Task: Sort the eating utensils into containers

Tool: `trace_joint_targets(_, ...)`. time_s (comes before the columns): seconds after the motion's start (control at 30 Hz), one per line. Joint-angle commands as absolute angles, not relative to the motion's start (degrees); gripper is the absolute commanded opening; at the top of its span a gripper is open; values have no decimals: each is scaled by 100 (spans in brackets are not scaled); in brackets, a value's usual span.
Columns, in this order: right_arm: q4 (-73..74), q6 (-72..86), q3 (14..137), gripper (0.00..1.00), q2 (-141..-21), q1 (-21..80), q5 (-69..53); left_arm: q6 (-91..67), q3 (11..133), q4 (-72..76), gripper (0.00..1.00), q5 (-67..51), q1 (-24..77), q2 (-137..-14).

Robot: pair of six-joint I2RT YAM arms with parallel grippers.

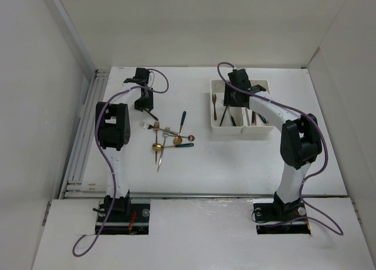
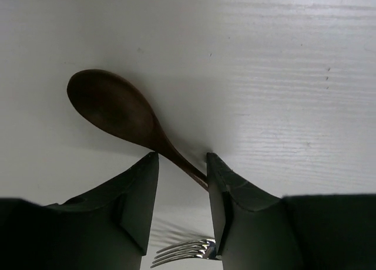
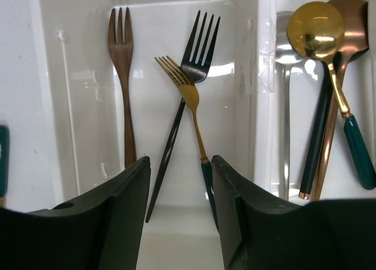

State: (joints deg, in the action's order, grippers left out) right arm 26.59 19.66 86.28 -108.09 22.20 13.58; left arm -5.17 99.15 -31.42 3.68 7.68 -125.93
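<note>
Where the white table (image 1: 235, 164) spreads out beyond my two bases, the containers (image 1: 212, 105) sit on its far right part: two white bins joined side by side into one tray. My right gripper (image 3: 179, 164) hangs over the left bin, jaws moderately apart with nothing between them.

Three forks lie in that bin: a brown wooden fork (image 3: 121, 76), a black fork (image 3: 197, 53) and a gold fork (image 3: 185, 91) with a dark green handle. The black and the gold one cross each other. In the neighbouring bin I count three spoon bowls: a silver spoon (image 3: 285, 53), a gold spoon (image 3: 315, 29) and a copper spoon (image 3: 355, 12). Their dark and green handles overlap, so I cannot tell whether three is the full count.

My left gripper (image 2: 182, 164) is low over the far left of the table, jaws narrow astride the handle of a brown wooden spoon (image 2: 114, 108) lying flat. One finger (image 2: 220, 182) touches the handle and the other stands just apart, so it is not clamped. A silver fork (image 2: 182, 249) shows its tines just behind my fingers.

The loose eating utensils (image 1: 167, 138) lie crossed in a heap just near of that gripper, roughly eight, too tangled to count exactly.
</note>
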Motion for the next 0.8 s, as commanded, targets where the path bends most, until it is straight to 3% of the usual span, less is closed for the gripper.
trace_joint_targets(0.0, 2628, 1898, 8737, 52, -10354, 2259, 1564, -422, 10124, -3146, 35, 291, 633, -12841)
trace_joint_targets(0.07, 2628, 1898, 8667, 52, -10301, 2259, 1564, -422, 10125, -3033, 33, 220, 633, -12841)
trace_joint_targets(0.27, 2628, 1846, 8534, 52, -10187, 2259, 1740, -70, 10063, -2672, 0, 194, 580, -12648)
trace_joint_targets(0.57, 2575, 1785, 8420, 52, -10028, 2259, 1793, -185, 10002, -2979, 0, -272, 580, -12753)
trace_joint_targets(0.77, 2216, 1381, 8297, 52, -9572, 2626, 1846, -501, 10379, -2514, 0, -843, 343, -12033)
